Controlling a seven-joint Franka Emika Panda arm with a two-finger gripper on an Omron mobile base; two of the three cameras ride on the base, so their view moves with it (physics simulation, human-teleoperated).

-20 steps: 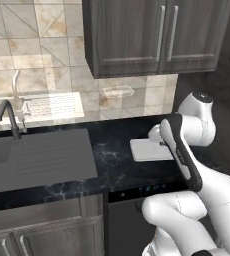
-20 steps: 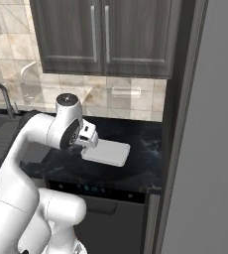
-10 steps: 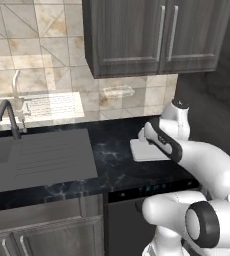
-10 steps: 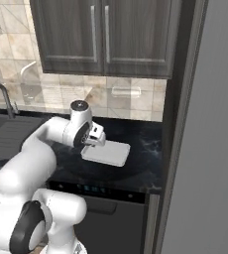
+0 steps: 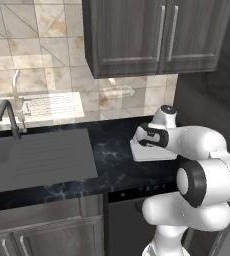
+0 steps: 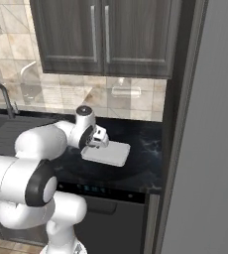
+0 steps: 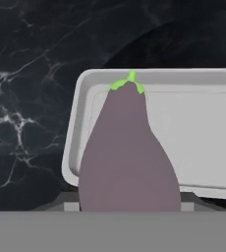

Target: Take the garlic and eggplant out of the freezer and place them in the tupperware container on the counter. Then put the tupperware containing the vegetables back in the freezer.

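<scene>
Over the last second the arm has folded forward and down, carrying the claw point(image 6: 102, 140) from above the tray to low over its near-left end. In the hand view the eggplant point(image 7: 127, 152) hangs between the claw's fingers, green cap pointing away, its body over the rim and floor of the white tray point(image 7: 198, 128). The claw is partly closed around the eggplant and grips it; the grey finger pads show on either side of the vegetable's base.

The tray sits on the black marble tabletop point(image 5: 112, 167), to the right of the grey sink point(image 5: 37, 157), and the floor of it that shows looks bare; no garlic can be seen in it, though the eggplant covers part of the tray. The freezer point(image 6: 210, 149) stands at the right with its grey door toward the camera.

This looks like the moment before release: the eggplant is lined up over the tray, so opening the claw should drop it inside. The garlic and the tray's return to the freezer appear still to come.
</scene>
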